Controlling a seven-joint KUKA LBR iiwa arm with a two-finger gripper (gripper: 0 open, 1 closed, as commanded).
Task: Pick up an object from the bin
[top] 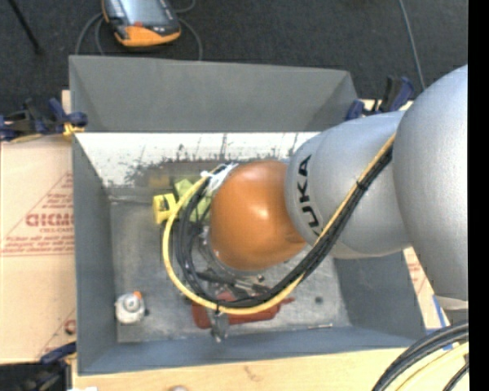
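Note:
My gripper (220, 325) is down near the bin's front wall, mostly hidden under the arm's orange cover and its cables. It sits right at a flat red thing (266, 310) that lies along the front of the floor; most of that thing is covered. I cannot see whether the two are touching. A small yellow piece (161, 207) and a light green piece (183, 187) lie at the back left of the gripper, partly behind the cables.
A small white and grey round thing (130, 306) stands in the front left corner. The arm comes in from the right and covers the right half of the bin. Bare floor shows at the left.

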